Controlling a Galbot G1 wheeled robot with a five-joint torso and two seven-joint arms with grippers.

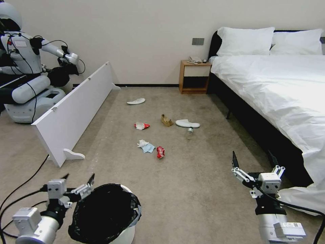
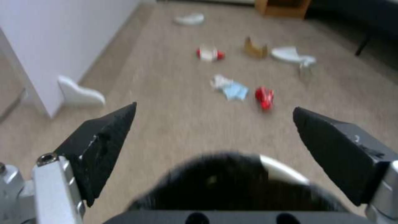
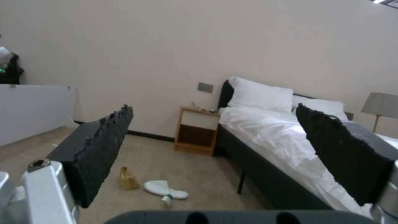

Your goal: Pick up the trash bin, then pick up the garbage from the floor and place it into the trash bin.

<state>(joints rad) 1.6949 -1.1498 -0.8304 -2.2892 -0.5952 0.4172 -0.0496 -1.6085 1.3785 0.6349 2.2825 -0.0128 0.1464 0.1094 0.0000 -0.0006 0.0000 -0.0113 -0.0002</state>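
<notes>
A: Down at the near edge of the carpet, the trash bin is standing upright, its black bag folded over the white rim, and the left gripper is hanging just beside that rim with its fingers spread wide, gripping nothing.

B: And across on the other side, the right gripper is hovering above bare carpet near the bed, fingers released too.

A: Looking farther out, the garbage is lying scattered mid-floor: a crushed red can just beside a crumpled tissue.

B: Beyond those, a red-white wrapper, a brown paper bag, a white slipper with a clear bottle touching its edge.

A: Another slipper is lying farther off, towards the far end of the white panel.
</notes>
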